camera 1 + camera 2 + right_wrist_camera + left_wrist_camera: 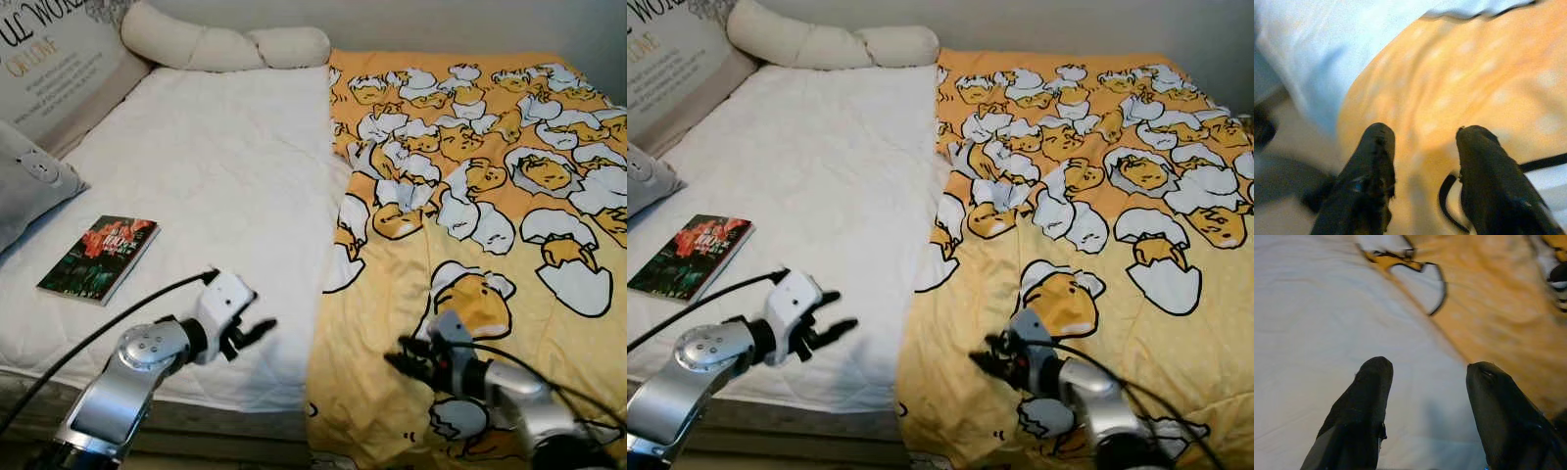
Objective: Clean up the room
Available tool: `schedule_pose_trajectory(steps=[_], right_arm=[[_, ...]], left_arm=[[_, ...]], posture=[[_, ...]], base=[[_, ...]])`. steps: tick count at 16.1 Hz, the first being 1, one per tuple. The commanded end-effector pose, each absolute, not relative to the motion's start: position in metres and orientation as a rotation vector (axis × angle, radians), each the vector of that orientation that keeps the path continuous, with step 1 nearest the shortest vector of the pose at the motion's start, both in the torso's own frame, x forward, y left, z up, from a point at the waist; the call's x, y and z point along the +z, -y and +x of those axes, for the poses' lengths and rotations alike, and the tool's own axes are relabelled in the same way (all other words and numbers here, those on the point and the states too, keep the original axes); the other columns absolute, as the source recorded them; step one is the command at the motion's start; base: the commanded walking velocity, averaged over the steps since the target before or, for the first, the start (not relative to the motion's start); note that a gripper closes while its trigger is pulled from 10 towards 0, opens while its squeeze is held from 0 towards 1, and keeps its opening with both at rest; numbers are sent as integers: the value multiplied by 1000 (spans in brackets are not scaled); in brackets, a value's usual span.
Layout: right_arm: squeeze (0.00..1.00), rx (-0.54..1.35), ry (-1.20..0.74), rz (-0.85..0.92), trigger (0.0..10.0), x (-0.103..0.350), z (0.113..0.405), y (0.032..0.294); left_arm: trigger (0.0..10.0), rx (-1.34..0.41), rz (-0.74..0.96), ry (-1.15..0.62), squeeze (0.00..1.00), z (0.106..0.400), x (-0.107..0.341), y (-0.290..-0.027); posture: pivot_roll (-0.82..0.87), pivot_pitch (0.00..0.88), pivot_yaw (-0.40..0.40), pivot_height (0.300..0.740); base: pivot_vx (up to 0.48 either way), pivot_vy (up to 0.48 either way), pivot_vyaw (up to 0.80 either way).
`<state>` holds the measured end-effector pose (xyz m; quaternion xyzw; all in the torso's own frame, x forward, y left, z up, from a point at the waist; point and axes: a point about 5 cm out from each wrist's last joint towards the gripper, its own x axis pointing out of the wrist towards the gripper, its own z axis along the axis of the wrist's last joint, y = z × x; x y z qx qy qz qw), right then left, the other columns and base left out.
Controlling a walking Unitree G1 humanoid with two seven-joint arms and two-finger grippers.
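Left gripper (257,331) released, fingers apart, hovering over the white sheet (216,166) at the bed's front edge. Book (99,258) lies well off to its left. Right gripper (404,358) also released (nothing held), low over the yellow blanket (470,196), whose edge sits between both grippers.

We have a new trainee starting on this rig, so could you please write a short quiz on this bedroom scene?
1. True or false: the book lies on the yellow duvet.
2. Which gripper hovers over the duvet? A. left B. right
3. Fill in: both grippers are ____.

Key:
1. False; it lies on the white sheet.
2. B; the right gripper. The left gripper is over the sheet.
3. Open.
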<state>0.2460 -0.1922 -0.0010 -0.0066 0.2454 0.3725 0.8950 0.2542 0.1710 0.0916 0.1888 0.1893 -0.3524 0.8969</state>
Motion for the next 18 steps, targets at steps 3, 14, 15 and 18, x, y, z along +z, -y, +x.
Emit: schedule_pose_trajectory(steps=[3, 14, 15, 18], right_arm=[[1000, 601, -455, -1, 10000, -5, 248, 197], [1000, 460, -219, -13, 10000, 64, 258, 150], [1000, 451, -222, -11, 10000, 65, 258, 150], [1000, 362, -263, 1, 10000, 67, 259, 151]], left_arm=[[10000, -701, 353, -332, 675, 259, 101, -172], [10000, -684, 384, -347, 675, 261, 96, -175], [10000, -684, 384, -347, 675, 262, 96, -175], [10000, -690, 391, -346, 671, 264, 96, -175]], posture=[[-26, 0, 46, 740], [-18, 0, 41, 740], [-18, 0, 42, 740], [-22, 0, 49, 740]], base=[[0, 0, 0], [0, 172, 0], [0, 315, 0], [0, 317, 0]])
